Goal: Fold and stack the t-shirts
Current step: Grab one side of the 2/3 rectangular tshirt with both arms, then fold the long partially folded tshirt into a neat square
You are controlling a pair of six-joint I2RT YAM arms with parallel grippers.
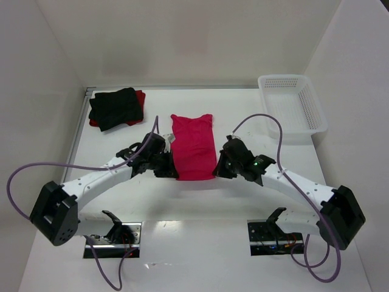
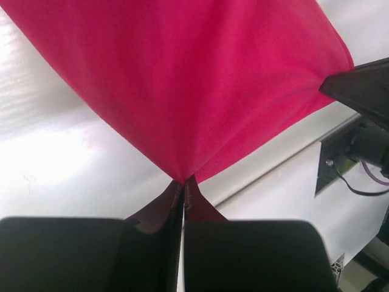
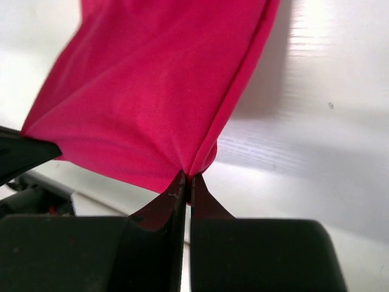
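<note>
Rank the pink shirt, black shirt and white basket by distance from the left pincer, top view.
1. pink shirt: table centre, its near-left corner pinched in the left pincer.
2. black shirt: folded, far-left corner.
3. white basket: far-right corner, across the table.

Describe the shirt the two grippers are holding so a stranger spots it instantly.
At the middle of the white table is the crimson-pink t-shirt, a long strip running near to far. The left gripper and right gripper pinch its near corners. Unlike the black t-shirt folded far left, it is bright pink.
</note>
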